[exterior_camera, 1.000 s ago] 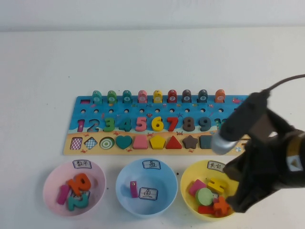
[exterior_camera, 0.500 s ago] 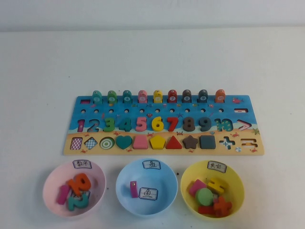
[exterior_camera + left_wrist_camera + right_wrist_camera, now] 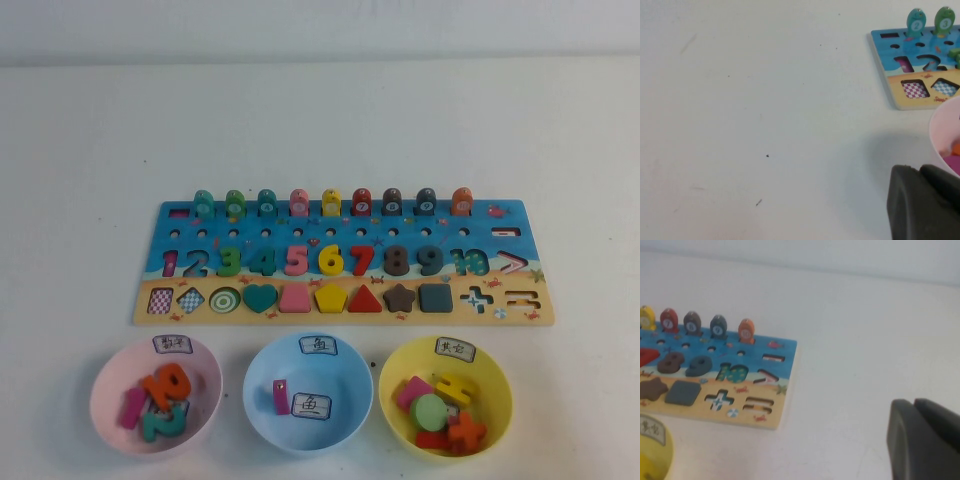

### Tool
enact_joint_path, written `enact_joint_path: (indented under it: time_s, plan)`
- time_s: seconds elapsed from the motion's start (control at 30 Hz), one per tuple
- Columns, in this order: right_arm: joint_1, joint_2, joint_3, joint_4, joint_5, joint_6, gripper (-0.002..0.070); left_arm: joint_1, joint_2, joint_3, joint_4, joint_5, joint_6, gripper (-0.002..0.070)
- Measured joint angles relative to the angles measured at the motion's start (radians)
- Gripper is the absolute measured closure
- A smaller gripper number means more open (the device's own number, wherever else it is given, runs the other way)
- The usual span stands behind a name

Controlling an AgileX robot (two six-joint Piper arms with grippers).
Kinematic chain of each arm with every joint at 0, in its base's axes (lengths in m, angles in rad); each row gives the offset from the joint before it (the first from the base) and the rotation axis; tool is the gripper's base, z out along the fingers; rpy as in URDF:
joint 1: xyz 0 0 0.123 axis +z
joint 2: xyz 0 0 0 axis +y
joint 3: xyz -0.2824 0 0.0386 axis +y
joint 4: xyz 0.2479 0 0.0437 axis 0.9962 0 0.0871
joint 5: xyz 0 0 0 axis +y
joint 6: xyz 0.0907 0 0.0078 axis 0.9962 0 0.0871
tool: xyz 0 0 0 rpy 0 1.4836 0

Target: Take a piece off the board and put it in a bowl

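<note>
The orange-red plus-shaped piece (image 3: 466, 432) lies in the yellow bowl (image 3: 496, 385), at its near right among other shape pieces. Behind the three bowls stretches the long board (image 3: 505, 282), and its plus-shaped slot (image 3: 477, 298) near the right end is empty. Neither arm shows in the high view. In the right wrist view my right gripper (image 3: 914, 402) is shut on nothing, over bare table to the right of the board (image 3: 785, 352). My left gripper (image 3: 919, 169) is shut on nothing too, left of the pink bowl (image 3: 941, 131).
The pink bowl (image 3: 105, 385) at the near left holds number pieces. The light blue bowl (image 3: 345, 375) in the middle holds one pink piece. Coloured pegs (image 3: 330, 203) stand upright along the board's far edge. White table lies all around the board and bowls.
A second ago the right arm hung over the yellow bowl. It has since pulled back out of the high view, and the plus piece stays in the bowl.
</note>
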Motion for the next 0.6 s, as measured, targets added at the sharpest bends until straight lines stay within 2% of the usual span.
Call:
enact_joint_path:
  time_s: [0.37, 0.6]
  plan:
    - [-0.032, -0.269, 0.143, 0.007, -0.038, 0.000, 0.0694, 0.000, 0.000, 0.000, 0.000, 0.000, 0.000, 0.0676]
    - [-0.034, -0.282, 0.153, 0.013, -0.038, 0.000, 0.0694, 0.000, 0.000, 0.000, 0.000, 0.000, 0.000, 0.0676]
